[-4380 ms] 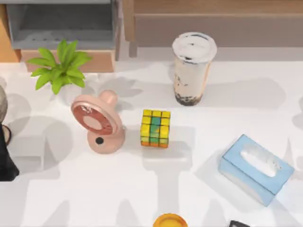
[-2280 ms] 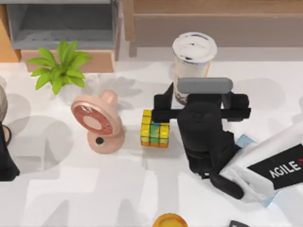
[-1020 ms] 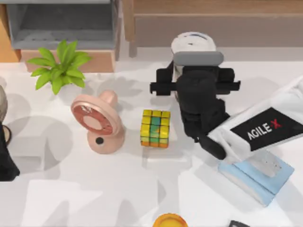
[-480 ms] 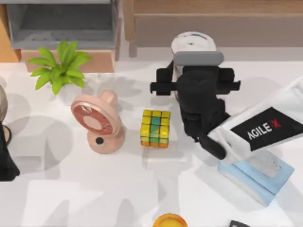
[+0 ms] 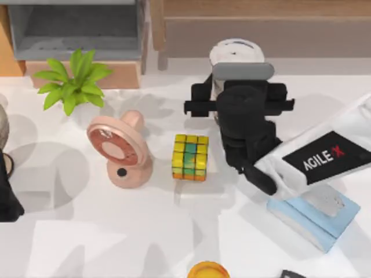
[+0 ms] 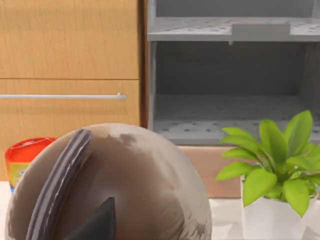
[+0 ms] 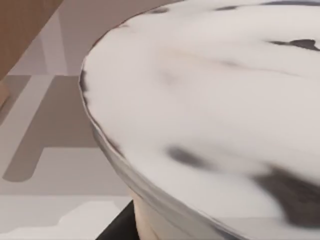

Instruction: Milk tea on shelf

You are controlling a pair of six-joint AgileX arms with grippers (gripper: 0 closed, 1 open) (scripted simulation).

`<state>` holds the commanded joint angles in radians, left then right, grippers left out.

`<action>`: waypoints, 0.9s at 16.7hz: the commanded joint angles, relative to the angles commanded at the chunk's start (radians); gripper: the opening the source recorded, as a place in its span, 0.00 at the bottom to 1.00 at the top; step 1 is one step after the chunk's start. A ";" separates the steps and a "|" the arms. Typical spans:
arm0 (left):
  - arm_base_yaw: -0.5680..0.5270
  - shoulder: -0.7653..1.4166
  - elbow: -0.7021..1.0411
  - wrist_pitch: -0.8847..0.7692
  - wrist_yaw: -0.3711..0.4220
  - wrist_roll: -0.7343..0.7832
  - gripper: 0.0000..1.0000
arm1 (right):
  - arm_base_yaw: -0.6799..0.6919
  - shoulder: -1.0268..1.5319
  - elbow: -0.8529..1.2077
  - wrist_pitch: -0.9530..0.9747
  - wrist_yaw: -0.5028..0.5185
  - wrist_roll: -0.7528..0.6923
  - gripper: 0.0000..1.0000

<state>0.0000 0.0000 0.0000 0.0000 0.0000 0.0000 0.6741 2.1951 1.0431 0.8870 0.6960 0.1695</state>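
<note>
The milk tea (image 5: 235, 51) stands at the back of the table, just in front of the long brown shelf (image 5: 261, 29). Its white lid peeks out beyond my right gripper (image 5: 239, 87), which has its fingers around the cup from the front with its black crossbar spanning it. In the right wrist view the lid (image 7: 210, 100) sits very close to the camera. My left gripper (image 5: 7, 197) is parked at the table's left edge.
A puzzle cube (image 5: 190, 157) lies left of the right arm and a pink fan (image 5: 119, 150) beyond it. A potted plant (image 5: 75, 81) and a grey cubby (image 5: 75, 29) are back left. A blue tissue box (image 5: 316, 217) lies under the right arm.
The right arm came in from the right and moved back to the milk tea. Over the last second nothing has visibly moved.
</note>
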 joint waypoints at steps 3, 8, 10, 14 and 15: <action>0.000 0.000 0.000 0.000 0.000 0.000 1.00 | 0.000 -0.024 0.002 -0.027 0.000 0.000 0.00; 0.000 0.000 0.000 0.000 0.000 0.000 1.00 | 0.000 -0.025 0.002 -0.030 -0.001 0.001 0.00; 0.000 0.000 0.000 0.000 0.000 0.000 1.00 | -0.003 -0.056 0.024 -0.035 -0.012 -0.003 0.00; 0.000 0.000 0.000 0.000 0.000 0.000 1.00 | -0.041 -0.186 0.083 -0.115 -0.083 -0.025 0.00; 0.000 0.000 0.000 0.000 0.000 0.000 1.00 | -0.060 -0.222 0.098 -0.147 -0.108 -0.033 0.00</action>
<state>0.0000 0.0000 0.0000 0.0000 0.0000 0.0000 0.6138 1.9736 1.1408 0.7395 0.5875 0.1362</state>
